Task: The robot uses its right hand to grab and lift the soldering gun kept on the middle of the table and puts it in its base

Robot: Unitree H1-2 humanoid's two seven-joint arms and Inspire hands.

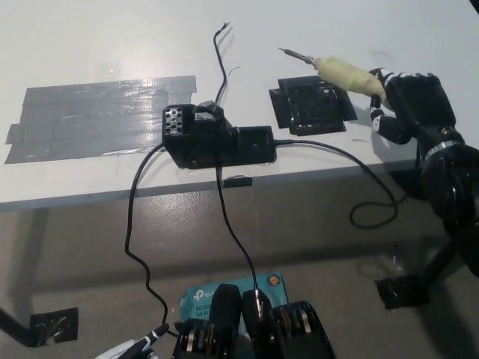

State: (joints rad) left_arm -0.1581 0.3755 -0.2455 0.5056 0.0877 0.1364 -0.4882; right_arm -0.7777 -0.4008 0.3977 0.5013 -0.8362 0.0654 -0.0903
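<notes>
My black right hand (410, 103) is shut on the soldering gun (340, 72) by its cream handle. The gun is held above the white table (112, 45), beyond the far right corner of a black pad (310, 106), with its metal tip (287, 52) pointing up and to the left. Its black cord (352, 161) runs from the black base unit (217, 140) and droops over the table's front edge. The base unit sits at the middle of the table near that edge, left of the pad. Only a sliver of my white left hand (137, 347) shows at the bottom.
A wide patch of grey tape (97, 116) lies left of the base. A thin black wire (219, 56) runs from the base toward the back of the table. Another cable (135, 239) hangs to the floor, where black tape pieces (51, 325) and a teal box (224, 293) lie.
</notes>
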